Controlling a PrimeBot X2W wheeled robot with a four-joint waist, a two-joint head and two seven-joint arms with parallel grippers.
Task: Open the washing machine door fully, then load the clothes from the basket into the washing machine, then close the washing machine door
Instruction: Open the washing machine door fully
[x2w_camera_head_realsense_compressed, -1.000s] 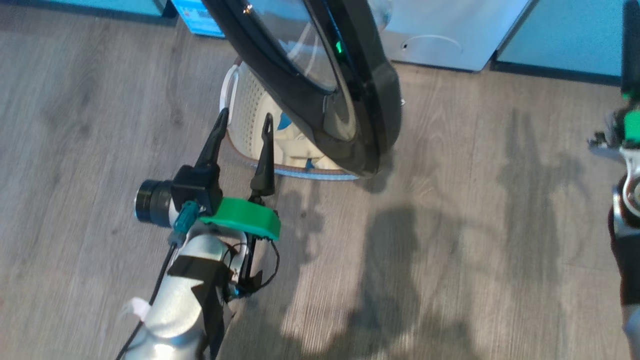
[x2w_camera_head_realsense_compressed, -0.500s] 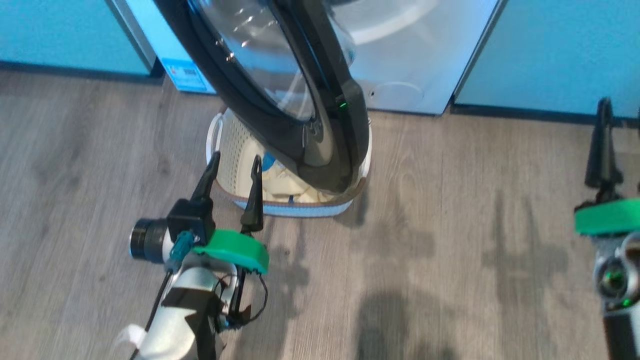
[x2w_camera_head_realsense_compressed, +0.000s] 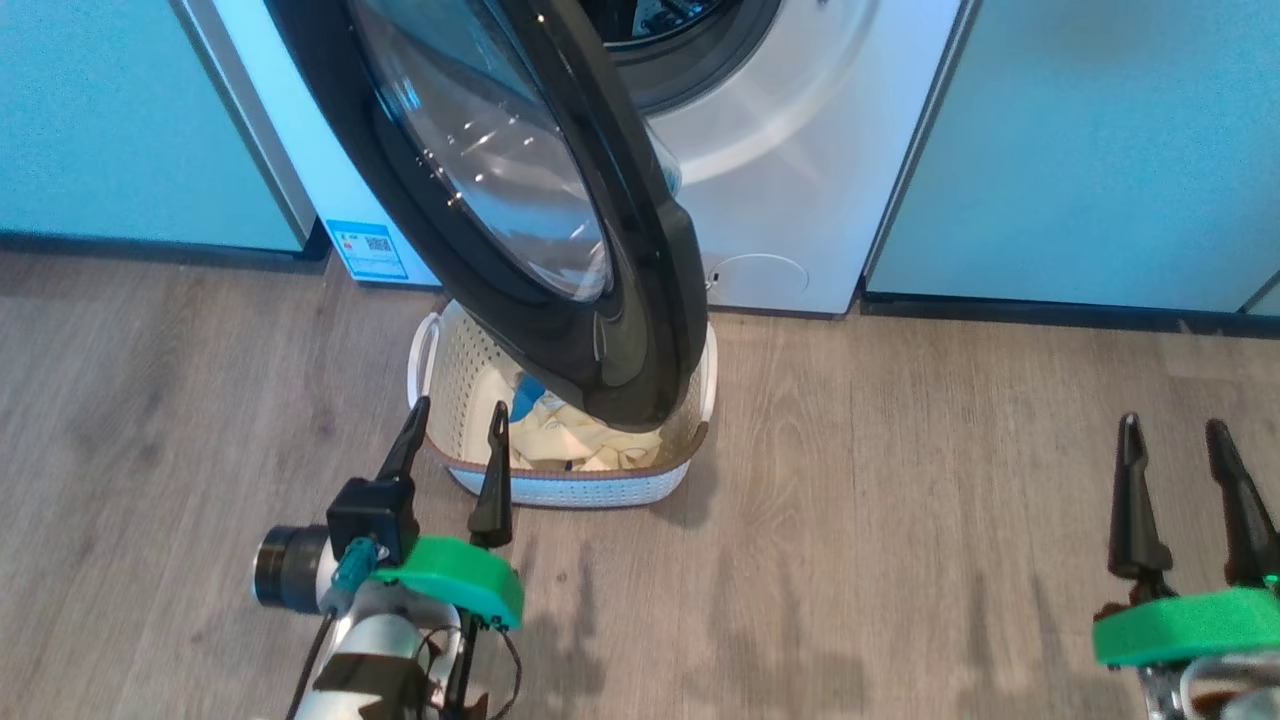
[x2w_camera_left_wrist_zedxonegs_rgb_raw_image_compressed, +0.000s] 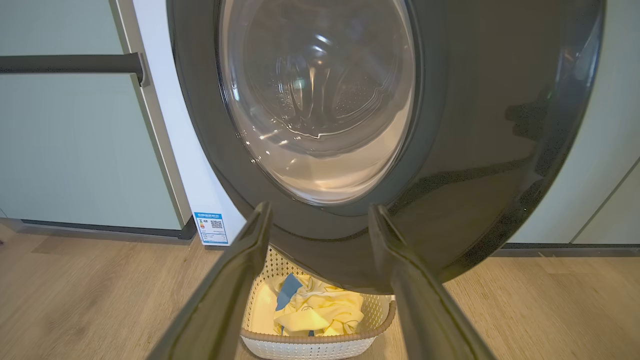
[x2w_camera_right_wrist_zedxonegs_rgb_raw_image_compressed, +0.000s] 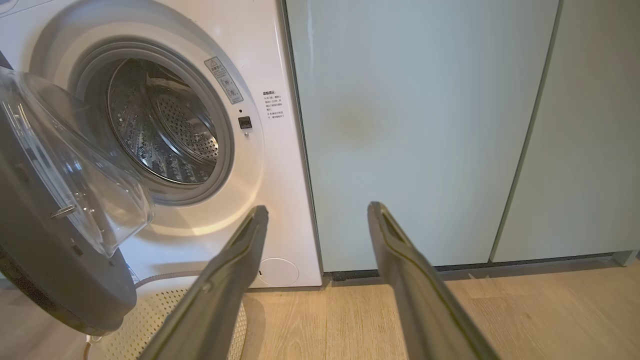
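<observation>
Clothes (x2w_camera_head_realsense_compressed: 572, 442) lie in the basket (x2w_camera_head_realsense_compressed: 580, 492) beneath the washing machine door (x2w_camera_head_realsense_compressed: 640, 330); left pincer (x2w_camera_head_realsense_compressed: 460, 404) and right pincer (x2w_camera_head_realsense_compressed: 1172, 422) gape empty.

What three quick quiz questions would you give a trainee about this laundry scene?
1. True or false: the washing machine door is shut.
2. Fill in: the left tool and the right tool both stand ___, holding nothing.
3. Where are the clothes? A: draped over the door. B: in the basket. C: in the left tool.

Key: 1 false; 2 open; 3 B.
</observation>
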